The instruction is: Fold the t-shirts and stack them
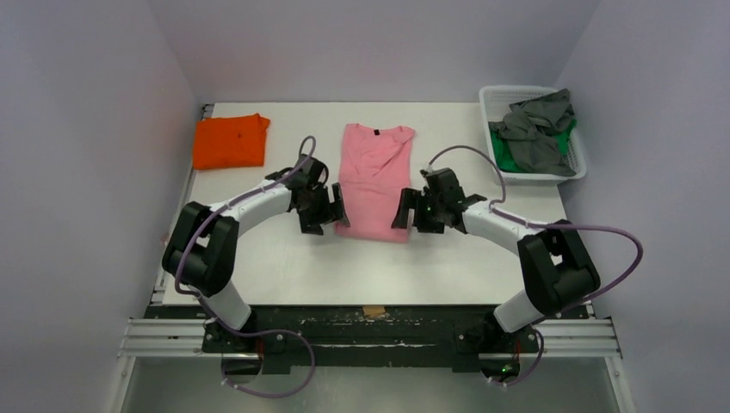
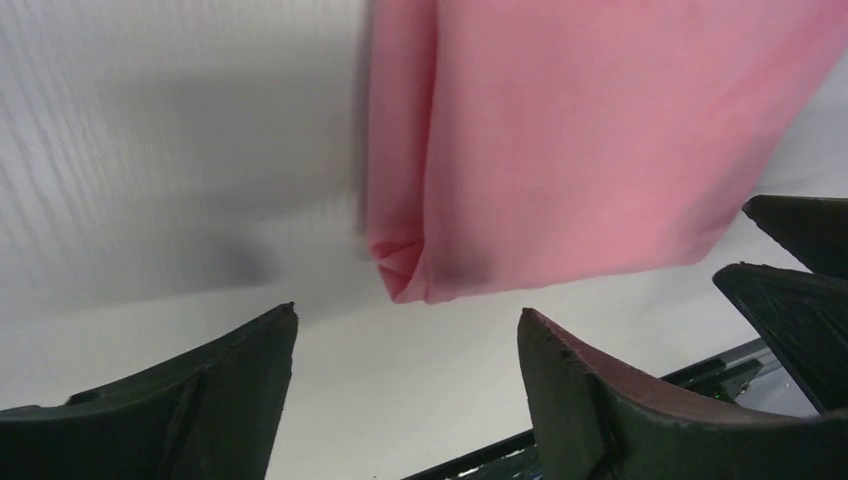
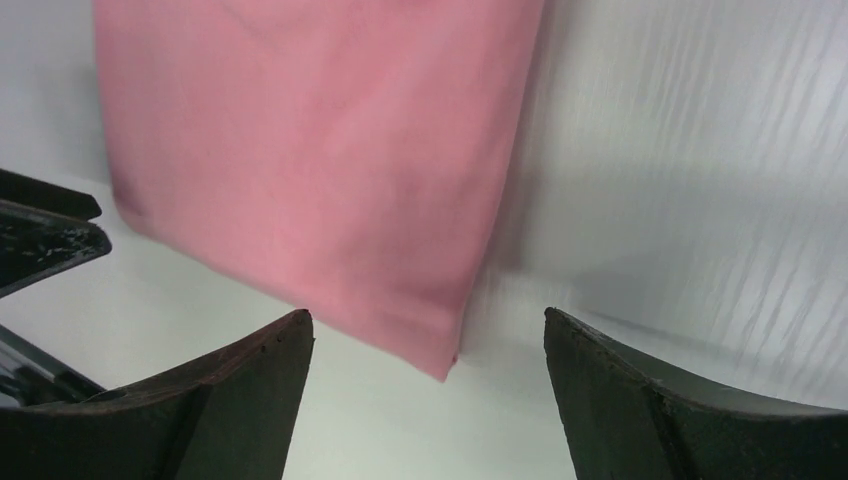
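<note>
A light pink t-shirt (image 1: 374, 181) lies on the white table, folded into a long strip, collar at the far end. My left gripper (image 1: 325, 209) is open and empty beside its near left corner, which shows in the left wrist view (image 2: 560, 150). My right gripper (image 1: 415, 211) is open and empty beside its near right corner, seen in the right wrist view (image 3: 320, 160). A folded orange t-shirt (image 1: 229, 140) lies at the far left. Grey t-shirts (image 1: 538, 129) and a green one (image 1: 510, 155) are heaped in a white basket (image 1: 575, 163).
The basket stands at the far right of the table, close to the right wall. Purple-grey walls enclose the table on three sides. The black rail (image 1: 370, 331) with the arm bases runs along the near edge.
</note>
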`<state>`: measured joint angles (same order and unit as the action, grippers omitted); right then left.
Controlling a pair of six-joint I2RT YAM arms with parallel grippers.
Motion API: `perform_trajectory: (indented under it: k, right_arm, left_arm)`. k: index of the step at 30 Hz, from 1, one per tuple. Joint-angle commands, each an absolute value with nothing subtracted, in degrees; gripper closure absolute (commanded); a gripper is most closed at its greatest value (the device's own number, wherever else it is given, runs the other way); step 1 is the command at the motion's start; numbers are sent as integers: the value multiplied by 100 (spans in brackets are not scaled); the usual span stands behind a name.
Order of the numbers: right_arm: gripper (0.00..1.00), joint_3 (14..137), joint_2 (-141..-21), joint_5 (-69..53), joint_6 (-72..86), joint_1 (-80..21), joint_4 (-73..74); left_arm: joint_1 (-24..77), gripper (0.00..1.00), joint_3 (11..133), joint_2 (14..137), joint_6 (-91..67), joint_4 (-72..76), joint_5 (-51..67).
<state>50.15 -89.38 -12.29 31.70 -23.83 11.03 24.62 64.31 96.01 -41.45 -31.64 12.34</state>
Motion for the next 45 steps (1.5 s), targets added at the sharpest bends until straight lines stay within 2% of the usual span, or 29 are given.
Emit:
perform_trajectory:
  k: [1, 4, 6, 13, 17, 19, 22, 25, 26, 27, 32, 38, 45]
  right_arm:
    - [20, 4485, -8360, -979, 3419, -2641, 919]
    - [27, 4211, -8265, -1019, 3504, -2691, 847]
    - [33, 4081, -8282, -1032, 3515, -2728, 788]
    - [46, 3744, -8468, -1206, 3564, -2740, 482]
    - [51, 3786, -8764, -1380, 3574, -2751, 271]
    - [54, 3845, -8918, -1523, 3584, -2759, 232]
    - [67, 3837, -9041, -1583, 3627, -2785, 163]
    - [88, 3754, -8987, -1567, 3647, -2792, 173]
    - [97, 3712, -8939, -1609, 3655, -2793, 175]
    - [100, 3664, -8872, -1677, 3656, -2795, 176]
    - [100, 3278, -8257, -2166, 3620, -2871, 540]
    - [100, 2688, -6546, -2346, 3726, -3502, 1887]
    - [100, 3204, -4890, -2386, 3498, -3719, 3298]
  left_arm:
    - [2575, 27, 5749, 9447, -4282, -2492, 1573]
    - [2568, 36, 5593, 9641, -4323, -2325, 1591]
    - [2570, 45, 5674, 9812, -4313, -2349, 1584]
    - [2564, 55, 5914, 10181, -4261, -2370, 1371]
    - [2562, 81, 6140, 10478, -4202, -2465, 1422]
    - [2565, 100, 6125, 10487, -4205, -2428, 1482]
    - [2561, 100, 5994, 10390, -4219, -2373, 1434]
    - [2566, 100, 5814, 10248, -4247, -2312, 1403]
    - [2566, 100, 5743, 10202, -4265, -2292, 1422]
    - [2561, 100, 5665, 10135, -4283, -2271, 1451]
    - [2716, 100, 4797, 9341, -4552, -2192, 1457]
    - [3654, 100, 3573, 7480, -5048, -2584, 1235]
    - [4491, 100, 3383, 5341, -5461, -3180, 1009]
